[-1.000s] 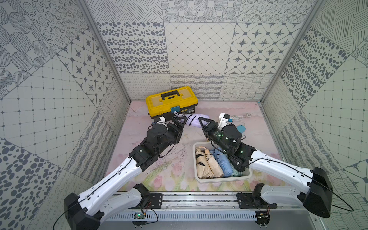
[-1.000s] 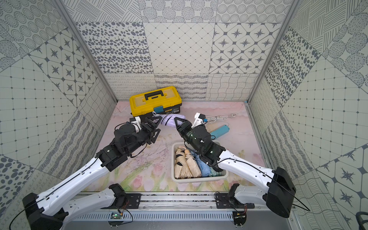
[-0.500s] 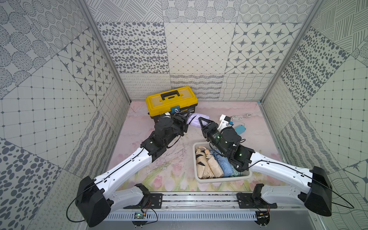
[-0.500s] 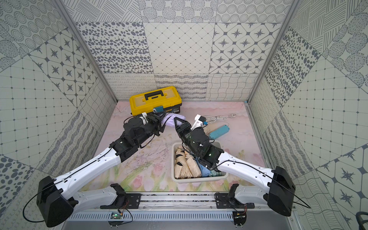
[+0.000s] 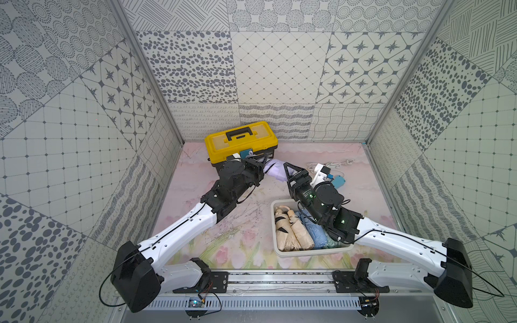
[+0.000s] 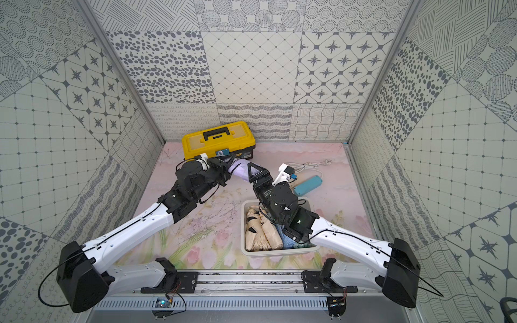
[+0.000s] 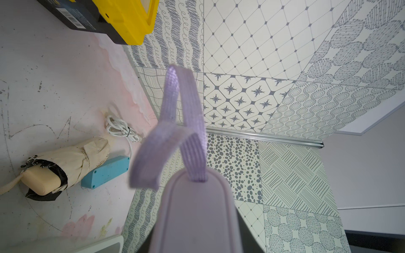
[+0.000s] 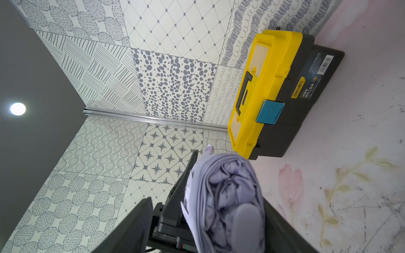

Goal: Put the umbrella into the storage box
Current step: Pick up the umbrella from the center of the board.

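A folded lilac umbrella (image 5: 275, 171) (image 6: 240, 170) hangs in the air just in front of the yellow toolbox, between my two grippers. My left gripper (image 5: 261, 167) (image 7: 197, 241) is shut on its handle end (image 7: 197, 214), and the lilac strap (image 7: 175, 122) sticks out past the jaws. My right gripper (image 5: 289, 173) (image 8: 208, 223) is open around the canopy end (image 8: 225, 197); one finger (image 8: 135, 223) stands clear of the cloth. The white storage box (image 5: 307, 252) (image 6: 279, 253) sits near the front, under my right arm, and holds beige umbrellas (image 5: 291, 232) and a blue one (image 5: 316, 235).
The yellow-and-black toolbox (image 5: 240, 142) (image 8: 267, 87) stands against the back wall. In the left wrist view a beige umbrella (image 7: 65, 162) lies on the table beside a teal power strip (image 7: 105, 173) (image 6: 307, 184) and a white cable (image 7: 119, 127). Patterned walls close three sides.
My left arm reached in toward the toolbox and its gripper closed on the umbrella's handle end. My right gripper, shut on the umbrella before, has opened.
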### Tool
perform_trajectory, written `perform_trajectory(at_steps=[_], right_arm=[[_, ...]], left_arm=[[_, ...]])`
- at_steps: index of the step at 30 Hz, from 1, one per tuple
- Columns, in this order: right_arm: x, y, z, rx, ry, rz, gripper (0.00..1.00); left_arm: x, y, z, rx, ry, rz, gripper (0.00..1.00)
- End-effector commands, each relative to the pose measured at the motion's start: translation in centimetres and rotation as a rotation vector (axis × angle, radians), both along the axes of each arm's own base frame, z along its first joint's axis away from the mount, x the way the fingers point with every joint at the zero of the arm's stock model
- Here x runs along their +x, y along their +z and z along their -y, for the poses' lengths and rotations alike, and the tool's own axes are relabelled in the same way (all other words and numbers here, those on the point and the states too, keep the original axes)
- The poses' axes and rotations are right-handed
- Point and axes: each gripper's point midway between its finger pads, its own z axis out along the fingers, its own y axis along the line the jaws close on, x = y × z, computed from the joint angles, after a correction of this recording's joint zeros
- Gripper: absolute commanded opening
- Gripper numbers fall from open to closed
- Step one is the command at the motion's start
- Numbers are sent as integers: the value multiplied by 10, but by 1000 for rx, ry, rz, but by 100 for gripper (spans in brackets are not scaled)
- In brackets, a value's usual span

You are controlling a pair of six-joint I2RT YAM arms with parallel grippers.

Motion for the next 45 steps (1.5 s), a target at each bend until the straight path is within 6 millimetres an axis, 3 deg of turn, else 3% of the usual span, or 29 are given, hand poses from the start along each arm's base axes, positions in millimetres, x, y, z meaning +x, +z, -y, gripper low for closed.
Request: perform_trajectory(at_steps=[1, 6, 11, 16, 24, 29, 37, 45], right_arm=[[0, -11, 21, -218, 6, 37, 83], [-2, -31, 41, -551, 229, 48, 84], [-32, -47, 30, -791, 597, 81, 86], [-47, -55, 17, -773, 804, 87, 89], [-45, -64, -6, -726, 947, 90, 92], [-49, -49, -22, -602, 1007, 153, 92], [-49, -36, -26, -521, 985, 208, 80], [-48, -34, -26, -483, 958, 219, 50]], left_arm=[[3, 20, 1, 81, -59, 132, 24], [4, 8, 9, 162, -197, 200, 23], [-14, -4, 31, 244, -404, 331, 23], [-43, -6, 49, 270, -602, 476, 24], [-74, 0, 64, 244, -775, 607, 25], [-87, 7, 74, 204, -845, 678, 26], [-93, 9, 83, 175, -893, 714, 26], [-94, 10, 84, 183, -886, 717, 29]])
